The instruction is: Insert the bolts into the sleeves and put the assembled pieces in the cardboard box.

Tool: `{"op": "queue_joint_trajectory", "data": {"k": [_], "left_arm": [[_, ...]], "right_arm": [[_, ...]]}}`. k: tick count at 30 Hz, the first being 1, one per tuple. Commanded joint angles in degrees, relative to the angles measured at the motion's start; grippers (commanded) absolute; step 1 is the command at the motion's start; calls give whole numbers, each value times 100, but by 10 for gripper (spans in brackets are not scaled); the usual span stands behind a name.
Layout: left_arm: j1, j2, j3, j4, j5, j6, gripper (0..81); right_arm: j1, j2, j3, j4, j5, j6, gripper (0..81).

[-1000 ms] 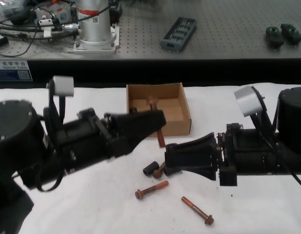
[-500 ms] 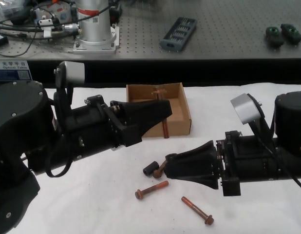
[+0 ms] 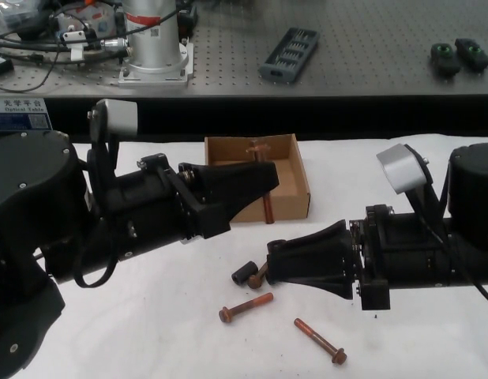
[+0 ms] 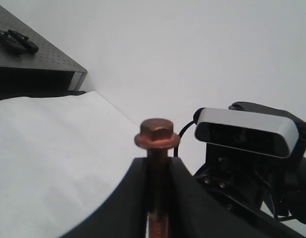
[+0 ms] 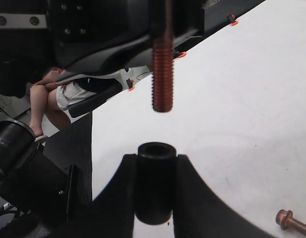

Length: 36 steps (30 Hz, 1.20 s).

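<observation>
— Between the two arms, just near of the open brown cardboard box (image 3: 298,183), what's held?

— Up top, the left gripper (image 4: 155,166) is clamped on a copper-coloured hex-head bolt (image 4: 154,141), which stands upright with its threads down. Below it, the right gripper (image 5: 156,166) is closed round a black cylindrical sleeve (image 5: 155,191). The bore faces up under the thread tip, with a gap between them.

— Risk?

— The tip looks a touch off the bore's centre (hard to judge from one angle). Lowered like that, I'd expect the threads to catch the rim and tilt the sleeve, or push it out of the pinch. Two loose copper bolts (image 3: 245,306) lie nearer on the white cloth (image 3: 149,332), and a dropped part could roll among them.
</observation>
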Motion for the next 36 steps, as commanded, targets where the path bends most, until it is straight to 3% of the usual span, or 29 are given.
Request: {"op": "queue_joint_trajectory", "data": {"k": [1,36], "left_arm": [[-23,-25,-56,-71,48,38,6],[-23,-25,-56,318,524,-35,6]], "right_arm": [[-7,8,-21,18,-83,-27,43],[-7,8,-21,-97,-83,3,43]]}}
